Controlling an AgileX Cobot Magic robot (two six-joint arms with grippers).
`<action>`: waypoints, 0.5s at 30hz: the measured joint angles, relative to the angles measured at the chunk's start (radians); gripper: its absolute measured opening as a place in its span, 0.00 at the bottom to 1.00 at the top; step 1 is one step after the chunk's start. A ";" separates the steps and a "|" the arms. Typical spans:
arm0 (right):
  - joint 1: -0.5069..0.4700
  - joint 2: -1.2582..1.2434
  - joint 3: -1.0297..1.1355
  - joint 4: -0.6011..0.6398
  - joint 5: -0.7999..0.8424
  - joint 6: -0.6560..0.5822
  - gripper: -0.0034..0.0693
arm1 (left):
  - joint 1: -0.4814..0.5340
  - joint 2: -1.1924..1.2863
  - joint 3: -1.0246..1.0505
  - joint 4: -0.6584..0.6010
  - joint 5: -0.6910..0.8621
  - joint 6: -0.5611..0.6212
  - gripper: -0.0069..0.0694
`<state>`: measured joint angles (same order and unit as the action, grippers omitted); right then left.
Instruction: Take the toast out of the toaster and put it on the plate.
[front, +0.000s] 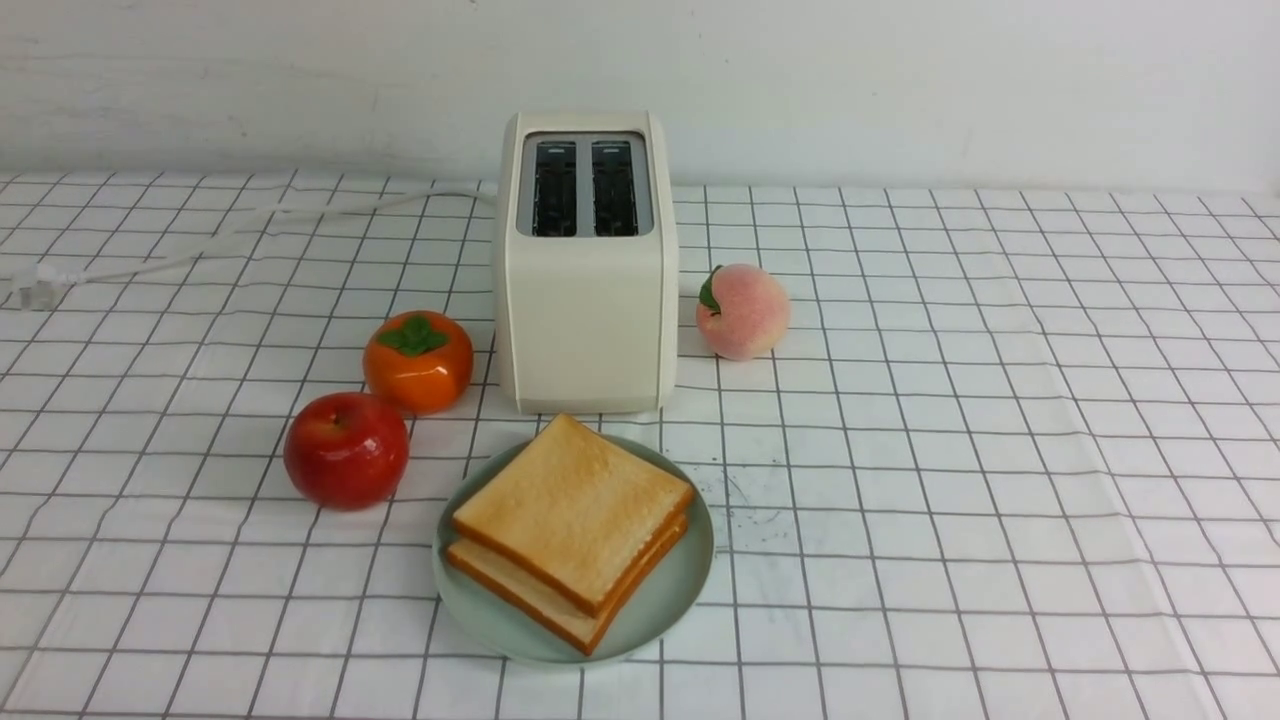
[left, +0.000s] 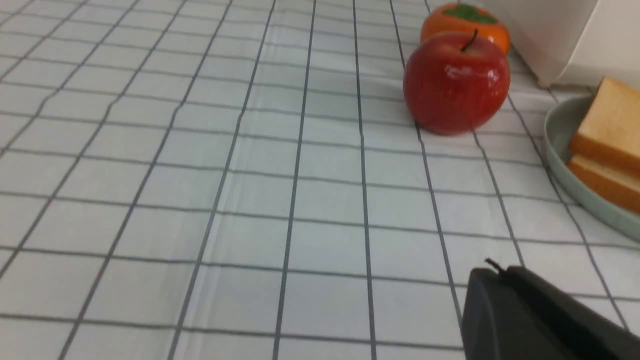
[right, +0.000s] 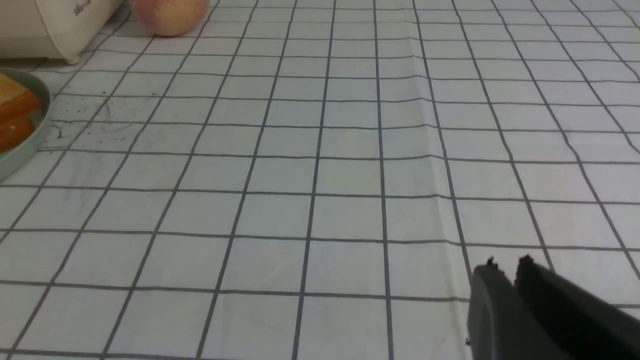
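On toaster (right: 55, 25), faint grey lettering, too blurred to read.

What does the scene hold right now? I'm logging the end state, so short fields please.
toaster: upright, both slots empty
plate: in front of the toaster
toast: two slices stacked on the plate
apple: left of the plate
persimmon: beside the toaster's left
peach: right of the toaster
left gripper: shut, empty
right gripper: slightly apart, empty

Two golden toast slices (front: 572, 510) lie stacked on the mint plate (front: 672, 598) before the empty cream toaster (front: 585, 330).
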<state>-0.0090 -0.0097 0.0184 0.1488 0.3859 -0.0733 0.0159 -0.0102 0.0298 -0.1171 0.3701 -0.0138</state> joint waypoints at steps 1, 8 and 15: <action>0.000 0.000 0.000 0.000 0.000 0.000 0.14 | 0.000 0.000 0.000 0.000 0.007 0.000 0.07; 0.000 0.000 0.000 0.000 0.000 0.000 0.14 | 0.000 0.000 0.000 0.002 0.011 -0.003 0.07; 0.000 0.000 0.000 0.000 0.000 0.000 0.16 | 0.000 0.000 0.000 0.003 0.012 -0.004 0.07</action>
<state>-0.0090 -0.0097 0.0184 0.1488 0.3859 -0.0733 0.0159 -0.0102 0.0298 -0.1145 0.3826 -0.0181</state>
